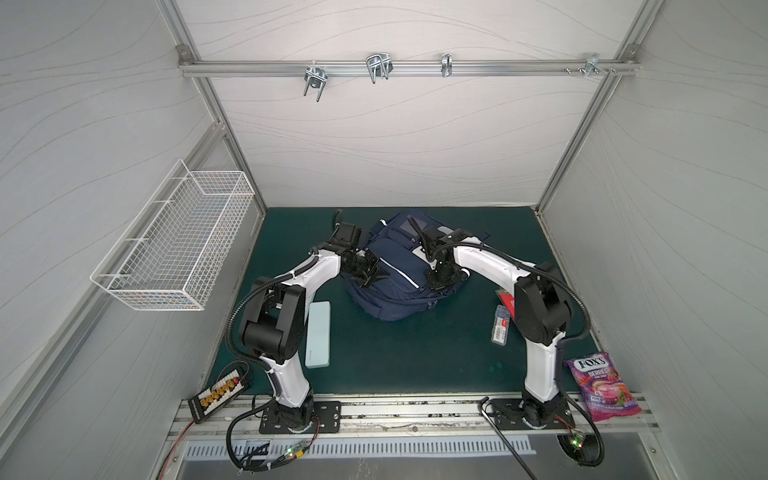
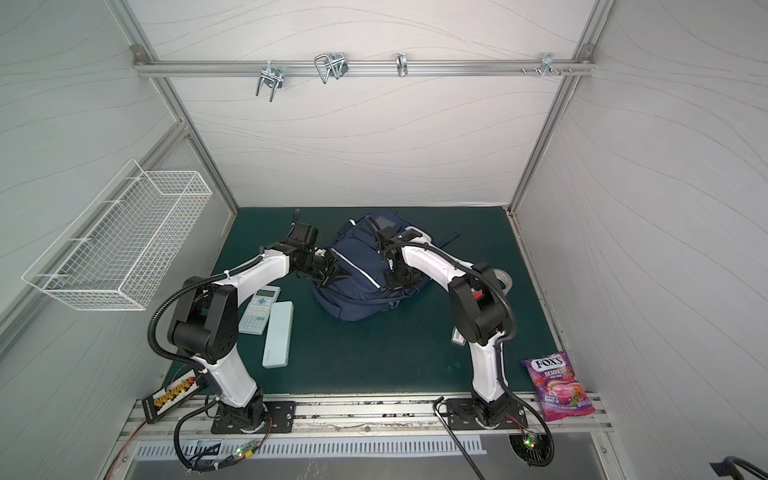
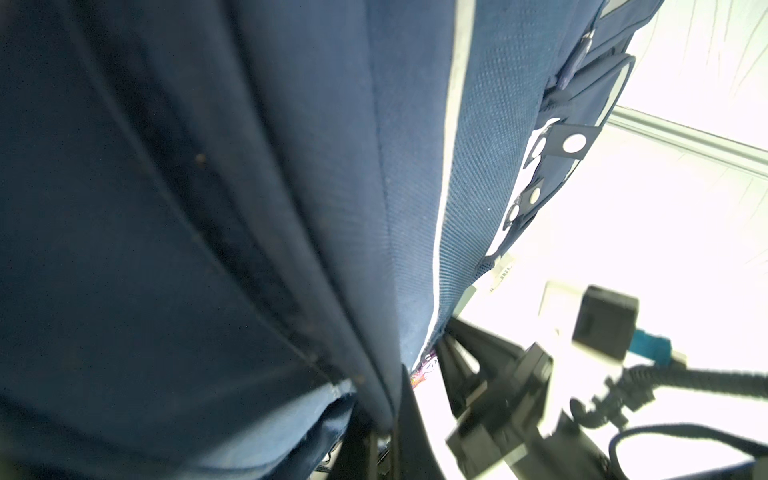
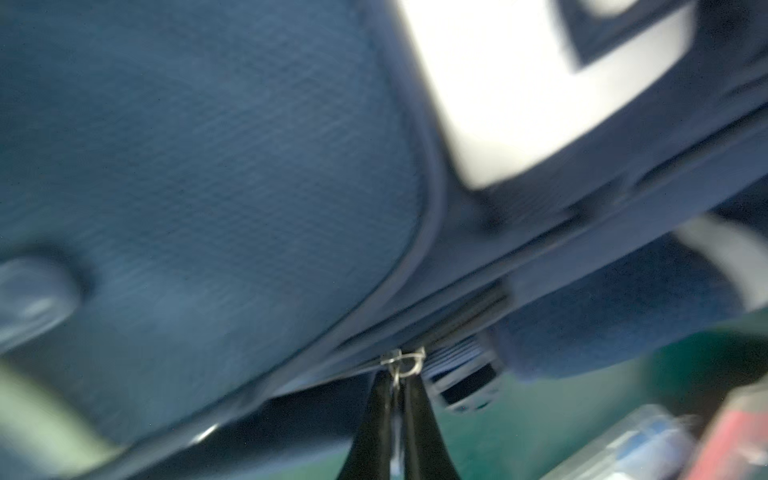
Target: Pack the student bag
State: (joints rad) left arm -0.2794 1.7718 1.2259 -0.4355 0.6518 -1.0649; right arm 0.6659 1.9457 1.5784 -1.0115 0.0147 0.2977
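The student bag (image 1: 390,286), a navy backpack with white stripes, lies on the green mat in both top views (image 2: 357,299). My left gripper (image 1: 371,277) rests on the bag's left side. In the left wrist view it (image 3: 384,419) is shut on a fold of the bag's blue fabric. My right gripper (image 1: 437,287) presses against the bag's right edge. In the right wrist view its black fingers (image 4: 397,378) are pinched together on a small metal zipper pull (image 4: 405,359) at the bag's seam. The right arm hides part of the white patch (image 1: 417,251).
A pale blue pencil case (image 1: 319,332) and a calculator (image 2: 259,309) lie near the left arm. A clear lead box (image 1: 500,324), a red item (image 1: 507,301) and a protractor (image 2: 505,278) sit by the right arm. A purple candy bag (image 1: 602,386) lies front right. A wire basket (image 1: 174,245) hangs left.
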